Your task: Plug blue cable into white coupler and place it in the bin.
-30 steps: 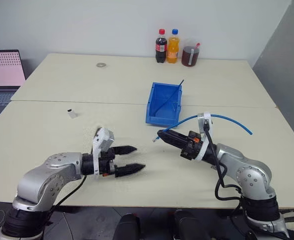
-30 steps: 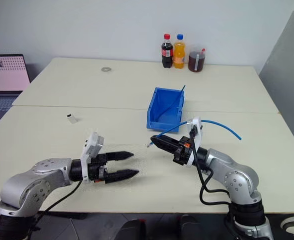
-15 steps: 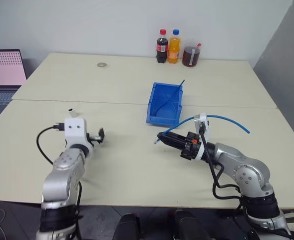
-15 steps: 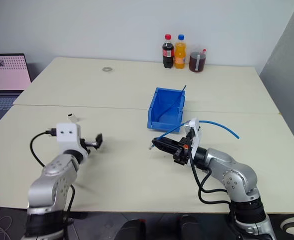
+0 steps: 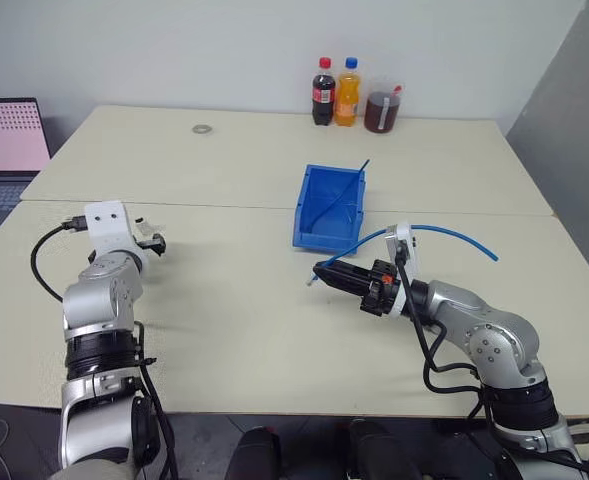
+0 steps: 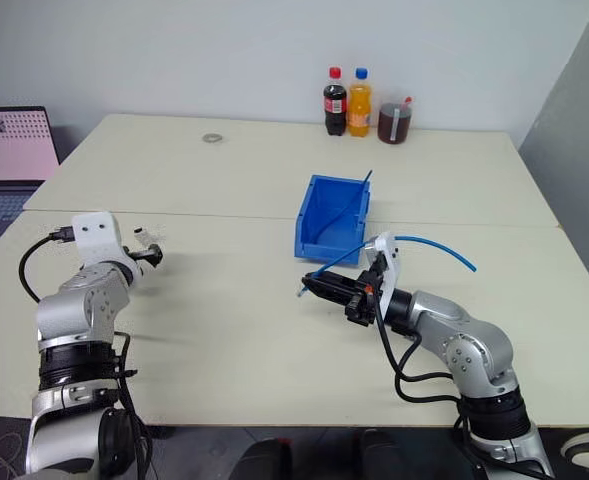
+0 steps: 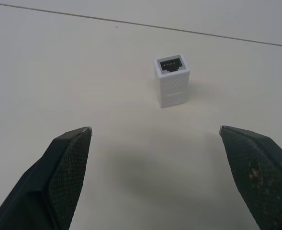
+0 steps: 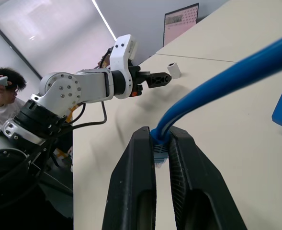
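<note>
You can read no lettering anywhere: the three bottles (image 5: pixel 350 95) at the table's far edge show a red label, an orange one and a dark body, all too small to make out, and the white coupler (image 7: pixel 172 80) carries no print, only a dark socket with its contacts on the upper end.

Your left gripper (image 7: pixel 167 158) has its fingers spread wide and holds nothing. The coupler stands upright on the table (image 5: pixel 224 320) just ahead of the gap between the fingertips, touching neither. From the head views it sits near the table's left edge, close to the seam between the two tabletops.

Your right gripper (image 8: pixel 161 143) is pinched on the blue cable (image 5: pixel 454 234) close to its plug, over the middle of the near tabletop. The cord arches up from the fingers and trails toward the right edge, its loose end off the surface. The bin (image 5: pixel 329 205) rests near the seam at the table's centre, just beyond that gripper.

Against a second ago, your left arm has swung from the near edge, where it pointed at the right gripper, out to the left edge and now faces the coupler. The right gripper, cable, bin and coupler have stayed put.

A laptop (image 5: pixel 9 135) glows off the far left corner.
</note>
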You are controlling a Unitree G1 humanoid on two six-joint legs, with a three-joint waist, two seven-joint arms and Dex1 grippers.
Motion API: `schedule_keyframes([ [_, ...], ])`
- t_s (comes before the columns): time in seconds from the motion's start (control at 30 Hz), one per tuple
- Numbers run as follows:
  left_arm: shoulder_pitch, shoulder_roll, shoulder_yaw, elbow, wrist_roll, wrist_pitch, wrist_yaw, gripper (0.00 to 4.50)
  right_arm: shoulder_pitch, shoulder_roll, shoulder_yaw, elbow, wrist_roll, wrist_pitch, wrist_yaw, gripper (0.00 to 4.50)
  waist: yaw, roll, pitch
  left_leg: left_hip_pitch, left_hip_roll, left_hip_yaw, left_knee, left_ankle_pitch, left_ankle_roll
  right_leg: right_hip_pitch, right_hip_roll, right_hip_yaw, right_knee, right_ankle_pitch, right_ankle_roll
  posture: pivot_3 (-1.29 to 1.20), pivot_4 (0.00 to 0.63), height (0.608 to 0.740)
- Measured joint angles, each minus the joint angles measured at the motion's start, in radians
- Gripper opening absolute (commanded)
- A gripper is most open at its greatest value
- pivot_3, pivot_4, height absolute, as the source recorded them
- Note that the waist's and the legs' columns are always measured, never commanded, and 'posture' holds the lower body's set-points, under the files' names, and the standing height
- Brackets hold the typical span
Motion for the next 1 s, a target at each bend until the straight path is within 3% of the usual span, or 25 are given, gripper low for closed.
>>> schedule_keyframes([
  [0.67,-0.275,0.022,-0.062,0.616,0.065,-0.372,-0.01,4.5,-0.002,0.005,0.0,0.0,0.0,0.002,-0.003,0.09,-0.001,0.0,0.0,0.0,0.0,0.002,0.0,0.0,0.0,0.0,0.0,-0.001,0.0,0.0,0.0,0.0,0.15,0.74],
  [1.0,-0.34,0.039,-0.056,0.779,0.064,-0.497,0.019,2.07,-0.001,0.015,0.0,0.0,0.0,0.002,-0.017,0.09,-0.001,0.0,0.0,-0.001,0.0,0.003,0.0,0.0,0.0,0.0,0.0,-0.002,0.0,0.0,0.0,0.0,0.15,0.74],
])
